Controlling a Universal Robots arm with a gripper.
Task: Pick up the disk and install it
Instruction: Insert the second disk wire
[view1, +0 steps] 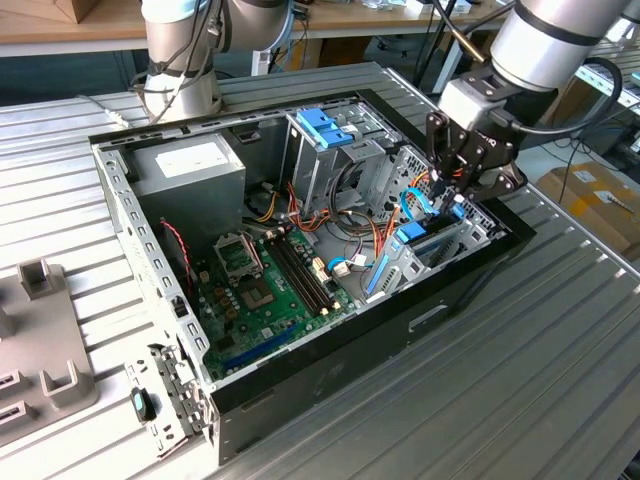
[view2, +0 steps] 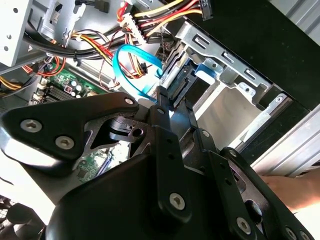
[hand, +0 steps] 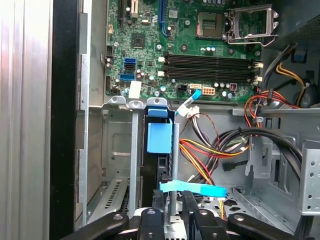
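1. Computer case (view1: 300, 385): you have it lying open on the ribbed metal table (view1: 520, 380), black outer walls, interior facing up.
2. Motherboard (view1: 265, 290): green, on the case floor toward the exterior view's left; in the first wrist view it lies beyond the drive bays (hand: 200, 55), its memory slots and processor socket open.
3. Power-supply box (view1: 190, 170): grey, white sticker on top, at the far corner of the case.
4. Metal cage (view1: 330, 150): upright near the case's far wall, with a blue plastic latch (view1: 325, 125) on top.
5. Cable bundles (hand: 220, 150): red, yellow, orange and black leads run loose just beside the drive bay; a light-blue flat cable (view2: 132, 67) loops right in front of the gripper's fingers, crossing your line to the bay.
6. Drive bay (hand: 132, 165): upright grey sheet-metal dividers at the case's front end; the slot next to the occupied one is vacant.
7. Disk (hand: 160, 145): standing on edge inside the bay between two dividers, blue plastic at its top edge, its dark side edge below it; label not visible. In the exterior view you find its blue rail (view1: 425, 238) directly under the gripper.
8. Gripper (view1: 455, 190): black, lowered into the case's front end above the disk; its fingers (view2: 165, 107) sit part open above the disk's upper edge, with nothing clearly held.
9. A bare arm (view2: 295, 192) shows beside the case in the second wrist view.
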